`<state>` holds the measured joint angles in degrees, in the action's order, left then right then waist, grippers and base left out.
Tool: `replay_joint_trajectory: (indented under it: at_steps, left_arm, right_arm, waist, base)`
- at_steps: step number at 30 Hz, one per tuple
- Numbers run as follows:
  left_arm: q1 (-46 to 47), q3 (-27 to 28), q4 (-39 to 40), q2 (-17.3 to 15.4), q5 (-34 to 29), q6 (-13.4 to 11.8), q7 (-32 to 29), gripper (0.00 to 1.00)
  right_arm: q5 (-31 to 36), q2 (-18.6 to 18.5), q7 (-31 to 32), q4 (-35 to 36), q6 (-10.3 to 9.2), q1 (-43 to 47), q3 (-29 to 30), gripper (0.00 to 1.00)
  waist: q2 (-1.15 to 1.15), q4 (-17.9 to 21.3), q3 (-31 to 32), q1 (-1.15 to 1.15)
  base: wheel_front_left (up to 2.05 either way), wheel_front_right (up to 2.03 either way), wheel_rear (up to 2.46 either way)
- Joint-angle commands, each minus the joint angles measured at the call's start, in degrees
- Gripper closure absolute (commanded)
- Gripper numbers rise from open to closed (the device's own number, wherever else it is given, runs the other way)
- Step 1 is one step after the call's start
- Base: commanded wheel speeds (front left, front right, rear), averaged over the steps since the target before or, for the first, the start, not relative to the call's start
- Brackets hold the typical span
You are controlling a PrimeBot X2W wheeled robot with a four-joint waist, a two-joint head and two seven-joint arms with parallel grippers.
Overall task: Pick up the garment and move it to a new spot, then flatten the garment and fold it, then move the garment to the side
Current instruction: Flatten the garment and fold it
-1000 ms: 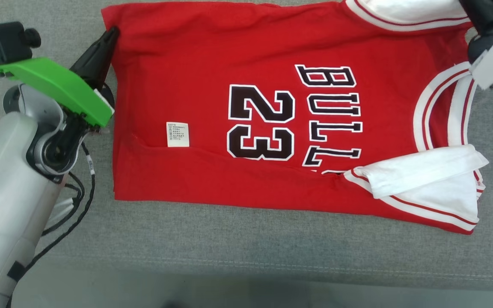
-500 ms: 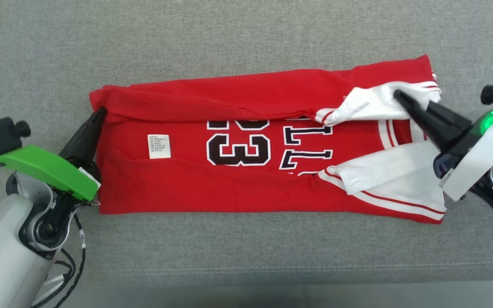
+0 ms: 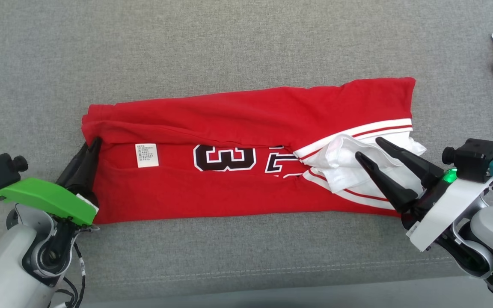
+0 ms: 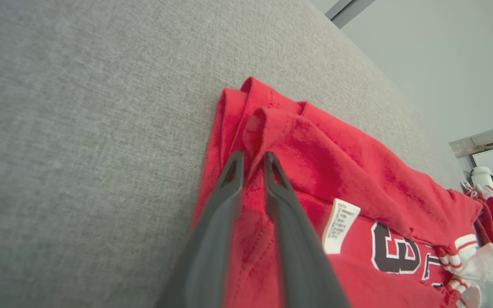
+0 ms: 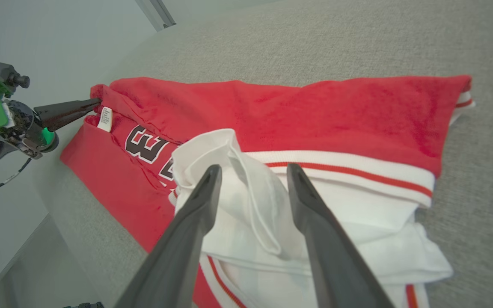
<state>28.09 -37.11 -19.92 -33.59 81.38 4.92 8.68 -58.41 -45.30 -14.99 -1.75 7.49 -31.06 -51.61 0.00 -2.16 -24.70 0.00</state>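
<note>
The only print that reads is on the red jersey [image 3: 238,107]. A large black number [image 3: 225,158] with a white edge sits across its middle, and the folded cloth above covers its upper part. The part left in view reads as a 3, lying on its side. It shows the same way in the left wrist view [image 4: 394,248] and the right wrist view [image 5: 141,143].

To its right are pieces of black, white-edged letters [image 3: 281,159], too cut off to read.

A small white label [image 3: 147,155] lies on the jersey left of the number. It carries lines of fine print, too small to read in any view [image 4: 340,224].
</note>
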Motion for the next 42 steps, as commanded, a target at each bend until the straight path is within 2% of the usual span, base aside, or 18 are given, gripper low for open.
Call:
replay_joint_trajectory:
  at_steps: [1, 5, 8, 10, 11, 12, 15, 18, 23, 28, 34, 42]
  left_arm:
    - [-0.78, 0.35, 0.03, -0.28, -0.74, -0.39, 0.67, 0.0]
    - [-2.21, 0.65, 0.58, -0.78, -4.11, -3.43, 4.1, 0.0]
    - [-3.32, 1.92, 2.07, -1.44, -8.73, -7.97, 5.94, 0.0]
    - [-4.56, 4.05, 3.94, -1.63, -12.62, -11.81, 6.47, 0.0]
    - [-6.12, 7.84, 7.1, -0.68, -16.86, -15.1, 6.51, 0.0]
    - [-7.37, 9.74, 9.19, -0.2, -19.33, -16.75, 6.53, 0.0]
    - [-11.12, 13.72, 14.64, 1.33, -26.71, -20.61, 6.49, 0.0]
    - [-13.77, 15.56, 19.32, 2.16, -33.22, -23.41, 6.52, 0.0]
    - [-16.94, 14.94, 23.74, 3.21, -40.82, -25.43, 6.51, 0.0]
    - [-18.74, 13.36, 26.11, 4.28, -46.0, -27.16, 6.51, 0.0]
    - [-21.46, 12.3, 25.87, 5.82, -48.76, -27.59, 6.52, 0.0]
    - [-24.36, 12.2, 23.89, 7.78, -50.52, -26.67, 6.52, 0.0]
  right_arm:
    - [0.52, 0.35, -0.16, -0.15, -0.01, 1.26, 0.64, 0.0]
    - [2.33, 2.89, -0.16, 1.14, -0.01, 6.43, 5.64, 0.0]
    - [4.12, 4.43, -0.16, 2.65, -0.01, 9.96, 9.38, 0.0]
    - [4.84, 6.62, -0.16, 4.45, -0.01, 12.74, 14.07, 0.0]
    - [6.29, 8.92, -0.14, 5.91, -0.01, 15.72, 19.34, 0.0]
    - [6.91, 10.42, -0.14, 6.78, -0.01, 17.15, 22.1, 0.0]
    - [11.57, 14.63, -0.13, 6.74, 0.01, 20.29, 29.77, 0.0]
    - [16.5, 18.74, -0.14, 6.57, 0.0, 21.87, 35.56, 0.0]
    - [24.42, 25.32, -0.14, 5.44, -0.01, 22.85, 43.44, 0.0]
    - [31.4, 29.86, -0.14, 4.18, -0.01, 23.33, 46.87, 0.0]
    - [36.51, 32.33, -0.14, 2.12, -0.01, 25.59, 47.14, 0.0]
    - [38.34, 33.9, -0.14, -0.79, -0.01, 28.89, 46.15, 0.0]
  waist:
    - [0.0, 0.14, 0.4, 0.0]
    - [0.0, 0.28, 1.66, 0.0]
    - [0.0, 0.54, 2.83, 0.0]
    - [0.0, 0.78, 3.64, 0.0]
    - [0.0, 1.01, 4.55, 0.0]
    - [0.0, 1.16, 4.95, 0.0]
    - [0.0, 1.58, 6.05, 0.0]
    - [0.0, 1.86, 7.19, 0.0]
    - [0.0, 2.04, 9.29, 0.0]
    - [0.0, 2.09, 11.56, 0.0]
    - [0.0, 2.08, 14.35, 0.0]
    - [0.0, 2.34, 17.56, 0.0]
  base:
    - [0.0, 0.0, 0.0]
    - [0.0, 0.0, 0.0]
    - [0.0, 0.0, 0.0]
    - [0.0, 0.0, 0.0]
    - [0.0, 0.0, 0.0]
    - [0.0, 0.0, 0.0]
    - [0.0, 0.0, 0.0]
    - [0.0, 0.0, 0.0]
    - [0.0, 0.0, 0.0]
    - [0.0, 0.0, 0.0]
    - [0.0, 0.0, 0.0]
    - [0.0, 0.0, 0.0]
